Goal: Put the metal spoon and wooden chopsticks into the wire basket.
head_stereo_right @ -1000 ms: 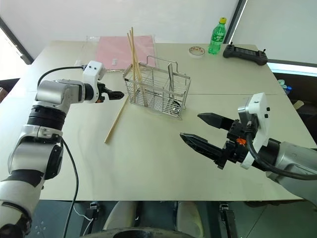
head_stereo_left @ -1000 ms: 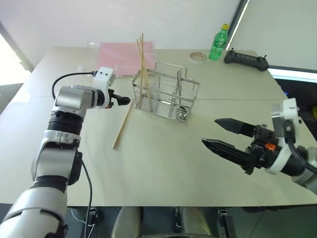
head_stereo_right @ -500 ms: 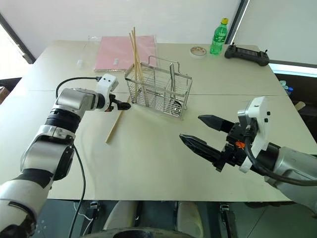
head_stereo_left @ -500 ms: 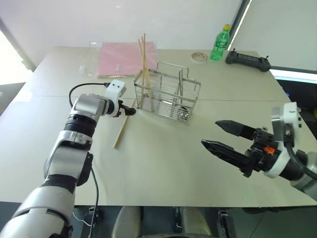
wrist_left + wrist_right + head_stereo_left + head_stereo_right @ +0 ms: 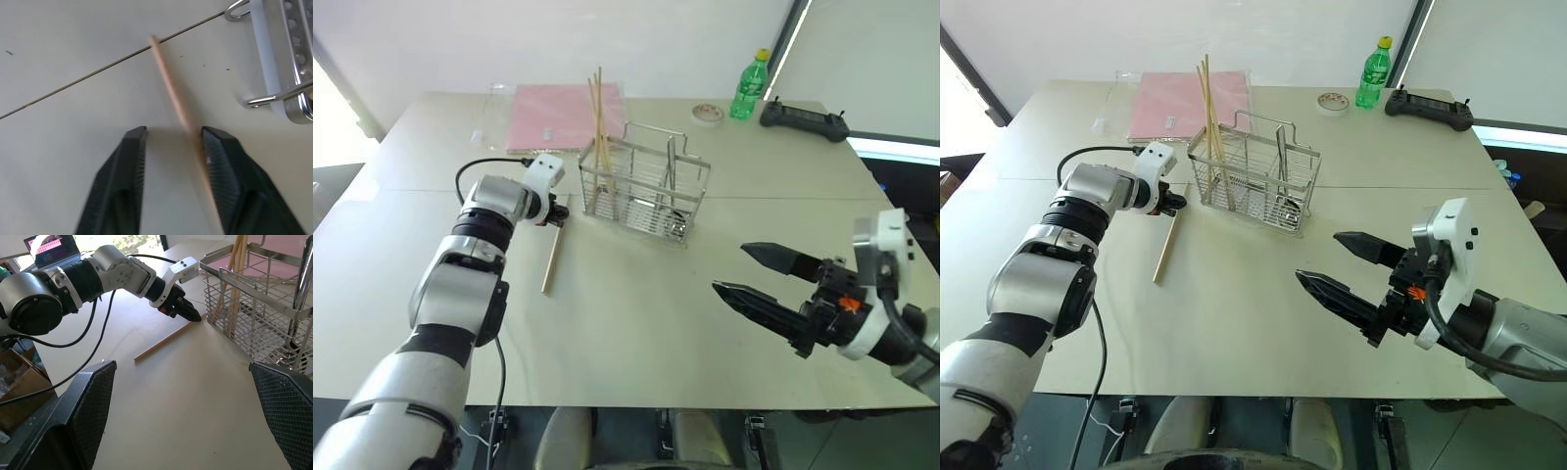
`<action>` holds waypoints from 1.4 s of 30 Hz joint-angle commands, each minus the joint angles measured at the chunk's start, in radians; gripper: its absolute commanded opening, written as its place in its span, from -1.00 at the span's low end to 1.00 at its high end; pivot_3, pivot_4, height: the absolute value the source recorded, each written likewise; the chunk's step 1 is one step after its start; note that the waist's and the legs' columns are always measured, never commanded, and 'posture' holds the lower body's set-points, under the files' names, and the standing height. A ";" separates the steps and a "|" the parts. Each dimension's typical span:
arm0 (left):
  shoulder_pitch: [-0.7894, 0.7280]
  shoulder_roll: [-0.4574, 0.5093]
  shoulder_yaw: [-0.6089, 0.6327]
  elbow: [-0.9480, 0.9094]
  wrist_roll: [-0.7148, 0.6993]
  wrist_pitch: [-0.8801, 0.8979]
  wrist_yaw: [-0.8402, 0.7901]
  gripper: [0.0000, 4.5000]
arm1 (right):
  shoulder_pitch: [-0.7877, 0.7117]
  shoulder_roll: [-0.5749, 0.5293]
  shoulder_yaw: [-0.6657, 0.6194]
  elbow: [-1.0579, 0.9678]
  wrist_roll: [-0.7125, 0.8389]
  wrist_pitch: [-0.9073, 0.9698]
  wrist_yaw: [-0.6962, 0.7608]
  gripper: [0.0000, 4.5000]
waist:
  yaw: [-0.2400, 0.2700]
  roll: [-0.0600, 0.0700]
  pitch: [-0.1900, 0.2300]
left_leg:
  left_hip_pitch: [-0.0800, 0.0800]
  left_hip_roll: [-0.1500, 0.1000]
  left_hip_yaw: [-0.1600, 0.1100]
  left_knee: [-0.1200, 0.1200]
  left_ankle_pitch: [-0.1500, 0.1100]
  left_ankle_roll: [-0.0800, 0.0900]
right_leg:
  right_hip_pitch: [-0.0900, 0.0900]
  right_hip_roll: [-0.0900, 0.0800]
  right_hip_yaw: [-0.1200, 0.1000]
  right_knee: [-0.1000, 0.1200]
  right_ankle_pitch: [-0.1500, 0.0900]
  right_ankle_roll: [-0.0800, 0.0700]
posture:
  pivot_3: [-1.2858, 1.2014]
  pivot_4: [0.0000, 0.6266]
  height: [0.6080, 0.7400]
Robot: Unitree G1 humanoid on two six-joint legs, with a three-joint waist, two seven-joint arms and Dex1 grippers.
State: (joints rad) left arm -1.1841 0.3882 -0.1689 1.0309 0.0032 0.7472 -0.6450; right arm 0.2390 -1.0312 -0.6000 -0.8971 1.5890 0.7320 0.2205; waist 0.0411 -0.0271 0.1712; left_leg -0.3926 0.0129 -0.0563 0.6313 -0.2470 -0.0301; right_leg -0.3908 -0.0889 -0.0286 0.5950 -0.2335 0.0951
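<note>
The left end effector (image 5: 171, 134) is down at the pale surface (image 5: 636, 333) beside the near-left corner of the rectangular silver wire basket (image 5: 643, 189), its two black fingers (image 5: 124, 161) set either side of the far end of a long, thin, light tan wooden chopstick (image 5: 552, 257) that lies flat on the surface. In the left wrist view one finger touches the stick while a gap remains on the other side, so the fingers are partly drawn in around it; whether they grip it firmly is hard to judge from that blurred view. The loose chopstick runs from the fingertips toward the robot, just beside the basket but apart from it. In the basket's left compartment, more tan wooden chopsticks (image 5: 597, 122) stand nearly upright, leaning slightly and rising well above the wire rim. A slim shiny metal spoon (image 5: 670, 186) stands in a compartment further right, handle up, bowl near the gridded base. The right end effector (image 5: 749, 271) hangs above the near right part of the surface, well apart from the basket, its black fingers spread wide with nothing between them. At the far side lie a pink flat mat (image 5: 566, 115), a green plastic bottle with a yellow cap (image 5: 749, 86), a small round white dish (image 5: 706, 114) and a black handheld controller (image 5: 803, 119).
</note>
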 commanded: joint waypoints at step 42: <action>-0.020 -0.162 0.337 -0.591 -0.347 -0.597 0.208 -0.96 | -0.044 -0.031 0.003 0.025 0.031 -0.015 0.033 0.99 | -0.001 0.000 0.000 | 0.001 0.000 0.001 0.001 0.000 0.000 | 0.001 0.001 0.001 0.001 0.001 0.001 | 0.03 -0.52 0.71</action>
State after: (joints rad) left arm -1.1877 0.2282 0.1735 0.4779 -0.3544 0.1922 -0.4305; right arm 0.1953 -1.0634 -0.5658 -0.8562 1.5957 0.7327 0.2582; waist 0.0399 -0.0274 0.1713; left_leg -0.3918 0.0133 -0.0550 0.6326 -0.2468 -0.0302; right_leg -0.3896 -0.0875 -0.0279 0.5955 -0.2329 0.0957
